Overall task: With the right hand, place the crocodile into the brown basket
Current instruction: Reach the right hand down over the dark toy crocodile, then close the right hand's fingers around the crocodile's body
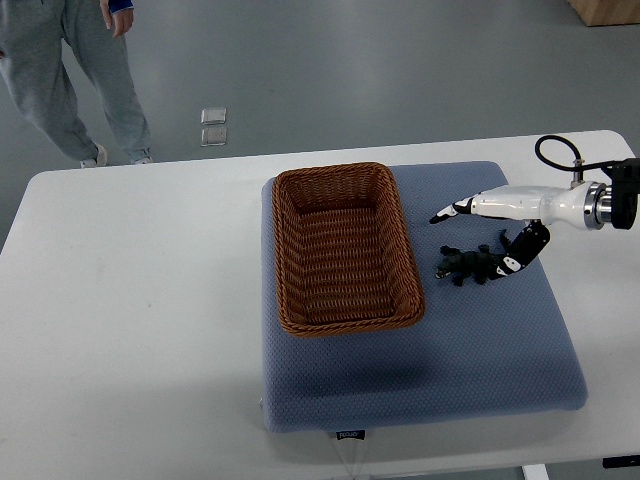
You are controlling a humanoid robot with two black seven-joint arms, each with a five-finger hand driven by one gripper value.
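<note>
So the right robot hand [490, 235] comes in from the right edge, white forearm with black-and-white fingers. It sits just to the right of the brown basket [345, 248], hovering over the blue-grey mat [420, 380]. One finger sticks out straight toward the basket, and the others curl down and around toward the little dark crocodile [463, 265]. The curled fingertips [512, 263] look like they're touching the croc's right end, but honestly I can't tell whether it's actually being gripped or the fingers are just resting against it. The hand is spread rather than closed up tight.

The crocodile is lying on the mat, just beside the basket's right wall, near its lower half, not touching the wicker as far as I can see. It's small and dark, so details are hard to make out.

The basket is a rectangular woven thing, sitting on the left part of the mat with its long side running up and down the picture. The mat lies on a white counter [130, 330].

Up in the top left corner a person [70, 70] in grey trousers stands on the floor, close to the counter. The left arm doesn't show anywhere.
</note>
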